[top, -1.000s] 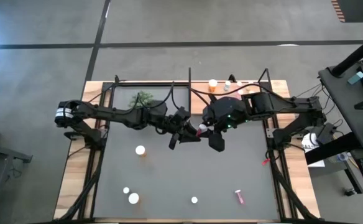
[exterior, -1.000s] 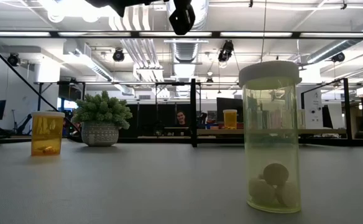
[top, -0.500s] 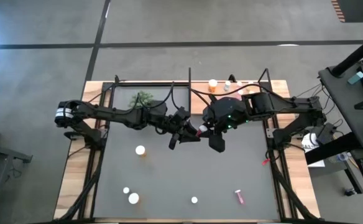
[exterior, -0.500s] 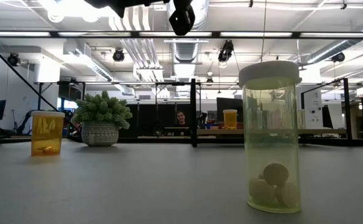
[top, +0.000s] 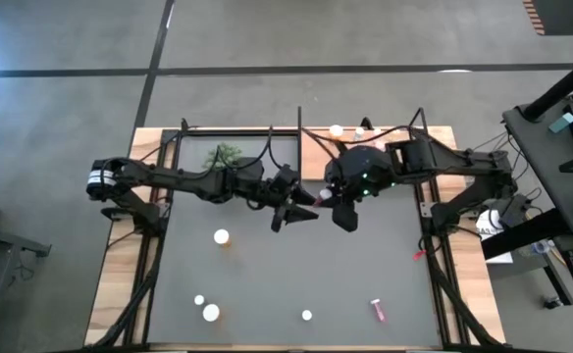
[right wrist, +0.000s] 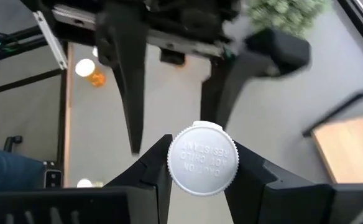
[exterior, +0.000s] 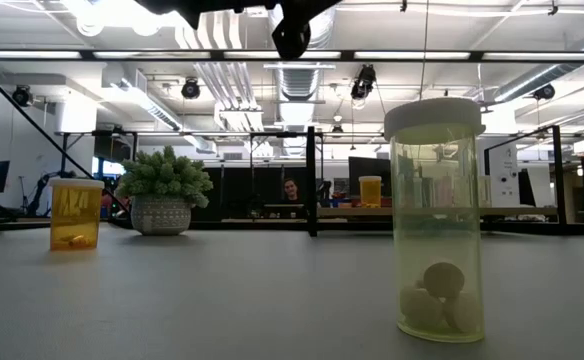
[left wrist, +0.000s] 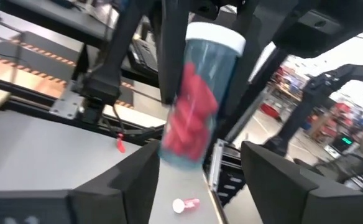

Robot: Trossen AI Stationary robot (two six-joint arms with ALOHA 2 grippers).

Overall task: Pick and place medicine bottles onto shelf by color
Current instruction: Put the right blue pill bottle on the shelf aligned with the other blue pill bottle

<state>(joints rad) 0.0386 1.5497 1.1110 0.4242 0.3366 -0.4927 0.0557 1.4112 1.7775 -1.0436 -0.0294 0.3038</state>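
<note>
Item: red-filled bottle (left wrist: 197, 93), clear body, white cap, held in mid-air above the middle of the table (top: 267, 294), between the two arms.
Right gripper (right wrist: 201, 163): fingers pinch the bottle below its white cap.
Left gripper (left wrist: 197, 165): fingers spread, standing clear on either side of the bottle's base.
Also on the table: orange bottle (exterior: 76, 213); yellow-green bottle (exterior: 437, 222) close to the low camera; pink vial (top: 377, 310) lying flat; potted plant (exterior: 162, 190).
Shelf (top: 443, 147): behind the arms, an orange bottle (top: 337, 130) on it.

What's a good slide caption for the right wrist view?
Right gripper clamps a white-capped bottle mid-handover, the left gripper's open fingers spread just beyond it.
</note>
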